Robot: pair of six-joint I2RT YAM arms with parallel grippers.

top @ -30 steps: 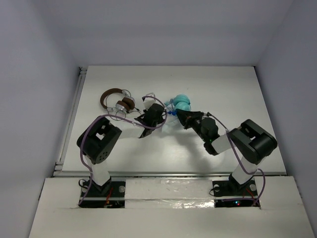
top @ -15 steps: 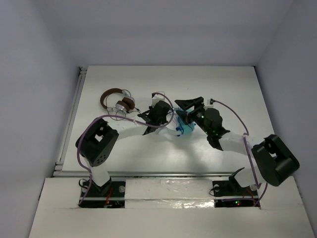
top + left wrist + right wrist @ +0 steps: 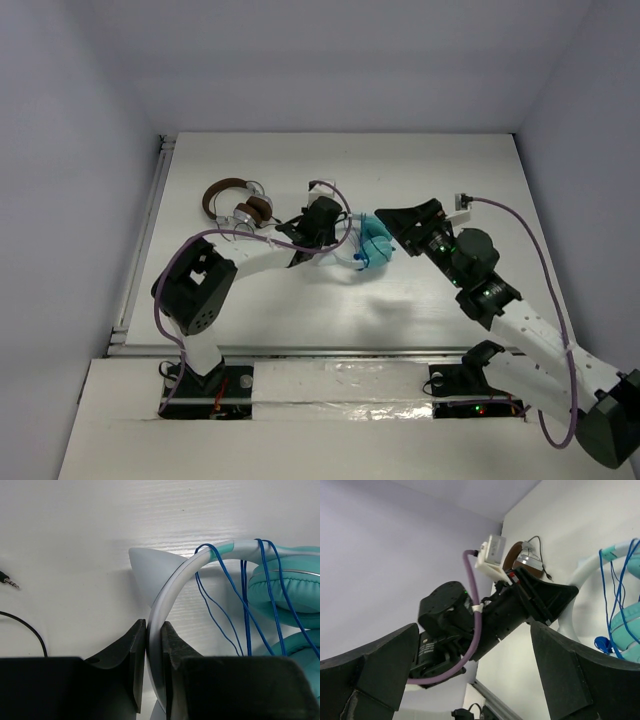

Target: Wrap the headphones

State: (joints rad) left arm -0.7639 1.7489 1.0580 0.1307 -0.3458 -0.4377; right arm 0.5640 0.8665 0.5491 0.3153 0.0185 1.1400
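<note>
Left gripper (image 3: 154,630) is clamped on the white headband (image 3: 172,580) of the headphones (image 3: 378,243), which sit at the middle of the table (image 3: 450,170) between the two arms. Several turns of the blue cable (image 3: 245,610) already cross the headband and hang down beside the teal ear cups (image 3: 290,587). The right gripper (image 3: 398,225) stands just beside the headphones on their right. Its fingers are spread wide and hold nothing.

Procedure for the step in hand, as judged from this state:
1. Keep the left clamp fixed so that the headband does not twist or slip while the cable is drawn.
2. Bring the right gripper to the loose run of cable, not to the turns already laid. The wrist view shows a small blue bunch low beside the ear cups. It may be the free end, but the view is too coarse to confirm this.
3. Lay each new turn beside the last under light tension. A hard pull would drag the headband out of the left fingers.
4. Keep the work away from the brown headphones (image 3: 235,200), which lie near on the left.

Change since half a second ago: the right arm has unfolded and swung out toward the near right corner, and its gripper has shifted from over the ear cups to their right side. The left gripper has stayed almost in place.
</note>
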